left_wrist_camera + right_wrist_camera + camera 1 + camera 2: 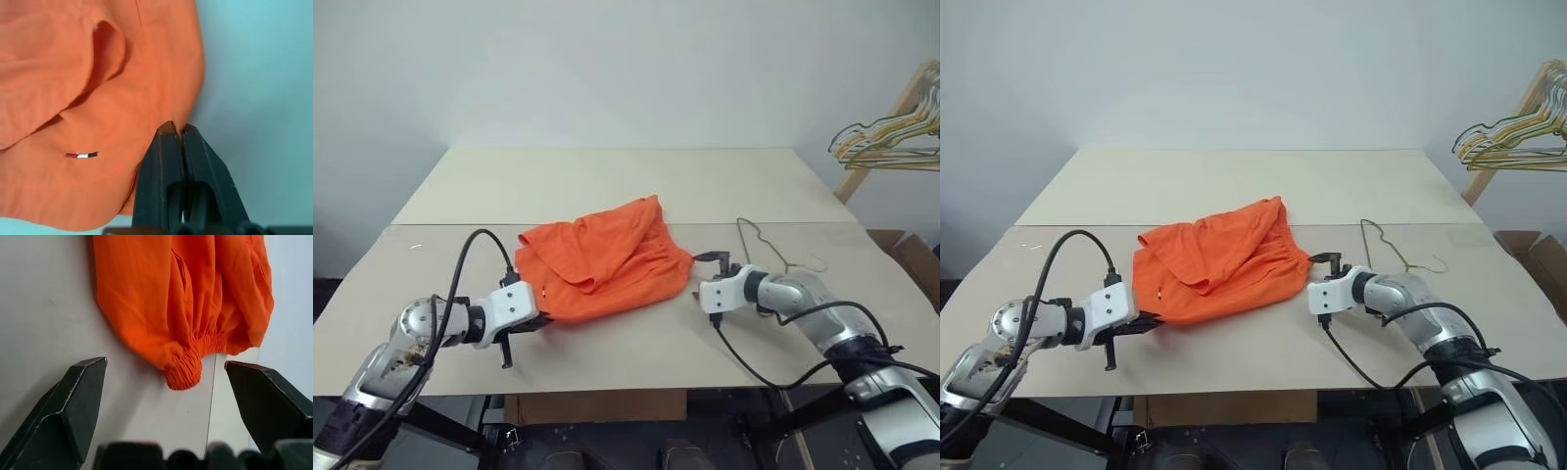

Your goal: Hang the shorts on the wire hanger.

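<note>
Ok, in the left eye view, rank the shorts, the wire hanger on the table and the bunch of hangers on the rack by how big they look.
1. shorts, clearly largest.
2. bunch of hangers on the rack, cut off by the picture edge.
3. wire hanger, partly hidden behind the right arm.
The last two are close, so their order is unsure.

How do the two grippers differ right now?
The left gripper is shut, pinching the edge of the shorts; the right gripper is wide open, holding nothing. The left is at the shorts' near left corner; the right faces the gathered waistband corner, apart from it. Both have black fingers.
</note>
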You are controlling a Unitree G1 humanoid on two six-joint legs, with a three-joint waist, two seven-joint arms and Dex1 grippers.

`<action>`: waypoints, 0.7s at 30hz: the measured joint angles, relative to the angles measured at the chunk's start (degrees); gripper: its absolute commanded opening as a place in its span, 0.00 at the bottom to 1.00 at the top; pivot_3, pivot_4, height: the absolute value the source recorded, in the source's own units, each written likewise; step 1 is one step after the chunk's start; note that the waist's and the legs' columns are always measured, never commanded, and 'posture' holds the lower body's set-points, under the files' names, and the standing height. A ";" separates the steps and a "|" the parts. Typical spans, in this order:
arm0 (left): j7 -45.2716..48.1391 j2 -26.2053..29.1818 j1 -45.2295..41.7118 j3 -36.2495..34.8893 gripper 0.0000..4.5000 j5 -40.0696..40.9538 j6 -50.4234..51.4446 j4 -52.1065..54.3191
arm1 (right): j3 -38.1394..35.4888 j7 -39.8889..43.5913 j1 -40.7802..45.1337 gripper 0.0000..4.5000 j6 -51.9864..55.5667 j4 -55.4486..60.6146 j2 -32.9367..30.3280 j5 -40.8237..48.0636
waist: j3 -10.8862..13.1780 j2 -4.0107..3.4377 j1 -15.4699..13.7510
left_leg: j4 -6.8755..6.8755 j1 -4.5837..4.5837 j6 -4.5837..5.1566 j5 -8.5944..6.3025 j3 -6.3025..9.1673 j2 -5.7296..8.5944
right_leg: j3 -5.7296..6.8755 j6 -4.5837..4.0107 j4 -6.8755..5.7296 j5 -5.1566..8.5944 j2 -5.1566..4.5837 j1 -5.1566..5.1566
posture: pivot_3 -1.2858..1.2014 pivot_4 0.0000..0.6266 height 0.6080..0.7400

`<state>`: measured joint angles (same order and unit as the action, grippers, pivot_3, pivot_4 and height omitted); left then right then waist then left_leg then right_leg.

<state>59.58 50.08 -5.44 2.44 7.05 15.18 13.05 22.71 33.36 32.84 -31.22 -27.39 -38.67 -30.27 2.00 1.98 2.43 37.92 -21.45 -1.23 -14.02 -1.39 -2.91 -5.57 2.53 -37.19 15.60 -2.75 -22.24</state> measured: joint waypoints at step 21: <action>0.25 1.54 1.08 -1.52 0.00 1.25 -0.36 0.39 | 4.07 -6.09 8.77 0.07 -3.57 -17.02 6.08 -4.92 | 0.00 -0.01 0.10 | -0.02 0.05 0.00 0.00 0.03 0.00 | 0.00 -0.03 -0.09 -0.01 0.00 0.01 | 0.54 0.00 1.00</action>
<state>59.83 51.62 -4.36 0.91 8.30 14.83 13.44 26.78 27.27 41.61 -34.79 -44.40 -32.59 -35.19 2.00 1.98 2.53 37.90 -21.40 -1.23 -14.02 -1.37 -2.91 -5.57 2.51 -37.27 15.59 -2.75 -22.23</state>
